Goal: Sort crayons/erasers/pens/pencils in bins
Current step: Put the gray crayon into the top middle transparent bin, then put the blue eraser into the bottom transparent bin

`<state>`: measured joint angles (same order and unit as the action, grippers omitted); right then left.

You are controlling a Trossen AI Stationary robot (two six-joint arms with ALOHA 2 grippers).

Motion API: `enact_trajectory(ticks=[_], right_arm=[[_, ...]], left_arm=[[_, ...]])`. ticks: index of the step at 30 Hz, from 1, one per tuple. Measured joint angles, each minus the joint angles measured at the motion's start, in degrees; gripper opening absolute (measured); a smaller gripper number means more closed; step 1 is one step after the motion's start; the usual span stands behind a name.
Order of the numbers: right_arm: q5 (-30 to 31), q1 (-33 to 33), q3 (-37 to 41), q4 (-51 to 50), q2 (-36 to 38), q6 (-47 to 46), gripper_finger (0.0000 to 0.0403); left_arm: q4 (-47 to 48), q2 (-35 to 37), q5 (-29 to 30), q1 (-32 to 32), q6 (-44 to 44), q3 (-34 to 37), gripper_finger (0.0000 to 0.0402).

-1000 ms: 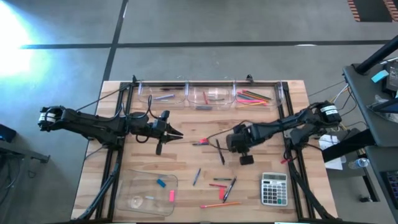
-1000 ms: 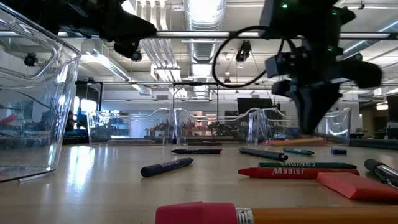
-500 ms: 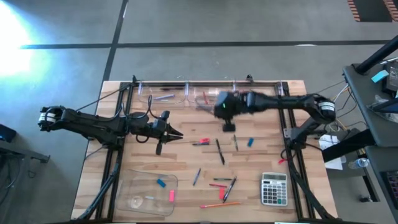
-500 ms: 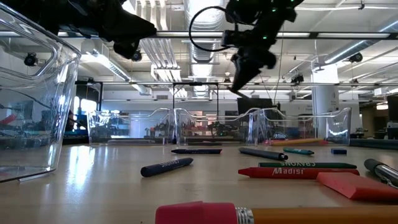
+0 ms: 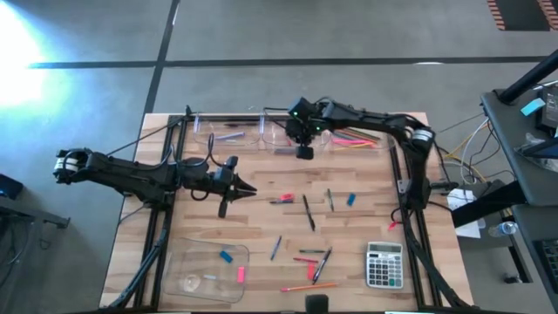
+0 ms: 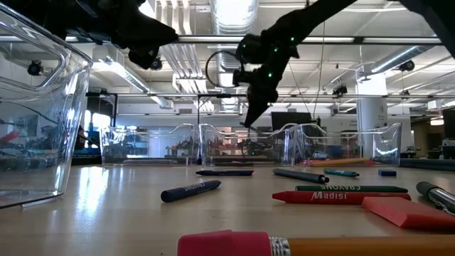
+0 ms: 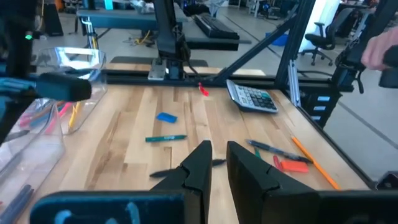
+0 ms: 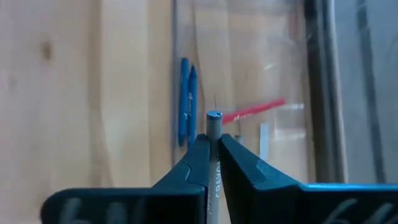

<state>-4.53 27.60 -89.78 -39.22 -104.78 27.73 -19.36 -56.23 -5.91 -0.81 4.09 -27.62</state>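
Right gripper [image 8: 213, 149] clamps a grey crayon [image 8: 214, 134] end-on, hanging above the middle bin [image 5: 292, 138] at twelve o'clock.

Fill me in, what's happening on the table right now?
The right tool is over the middle bin at the back of the table, shut on a grey crayon and ready to drop it in. The left tool waits mid-table, holding nothing. Pencils already sit in the right-hand bin, erasers in the front tray. More crayons, pens and a blue eraser are loose on the table.
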Motion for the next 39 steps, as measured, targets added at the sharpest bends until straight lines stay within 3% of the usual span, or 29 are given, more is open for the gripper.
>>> enact_trajectory(ticks=[3,12,17,22,29,39], right_arm=[[0.08,0.80,-1.95,-0.93,-2.80,-1.21,0.0032],[0.80,0.80,-4.43,-2.71,-3.25,-1.52,0.0137],[1.83,0.62,-9.36,-13.15,-1.01,-7.49,0.0173],[-1.43,-2.88,-9.14,-23.75,2.57,-14.98,0.0174],[-1.51,-13.78,0.83,-25.35,9.56,-18.15,0.0164],[-1.72,-25.93,23.63,-12.54,22.57,-33.08,0.0159]], left_arm=[[1.68,0.00,0.00,-0.01,0.03,0.00,0.0034],[2.41,0.00,0.02,0.01,0.03,0.00,0.0034],[2.43,0.00,0.02,-0.01,0.07,0.00,0.0034],[2.41,0.00,0.02,-0.01,0.07,0.00,0.0034],[2.43,0.00,0.02,-0.03,0.08,0.00,0.0034],[2.45,0.00,0.04,-0.05,0.12,0.00,0.0034]])
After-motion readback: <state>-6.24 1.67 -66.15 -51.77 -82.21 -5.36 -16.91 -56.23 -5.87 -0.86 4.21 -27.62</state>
